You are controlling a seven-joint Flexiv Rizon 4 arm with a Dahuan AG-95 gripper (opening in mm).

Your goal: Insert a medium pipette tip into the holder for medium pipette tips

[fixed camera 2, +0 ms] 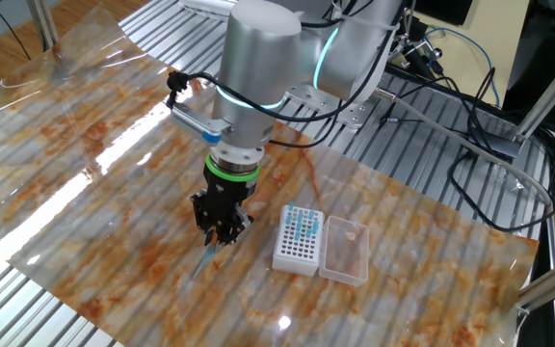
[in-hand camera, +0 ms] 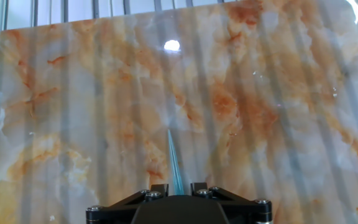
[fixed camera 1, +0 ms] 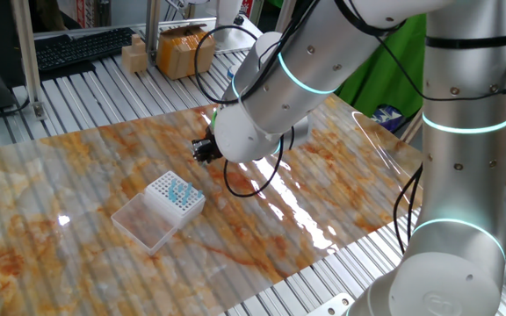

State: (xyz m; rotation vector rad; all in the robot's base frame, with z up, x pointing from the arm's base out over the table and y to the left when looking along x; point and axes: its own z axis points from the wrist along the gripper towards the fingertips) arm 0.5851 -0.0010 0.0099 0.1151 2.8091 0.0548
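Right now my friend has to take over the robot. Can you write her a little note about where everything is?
Gripper: shut on the medium pipette tip, which points down toward the marble-patterned mat.
Holder: on the mat beside the gripper, clear lid open, light-blue tips clustered at one end of its white grid.
Done: tip picked up.
Left: carry it over the holder, lower it into a free hole, let go.
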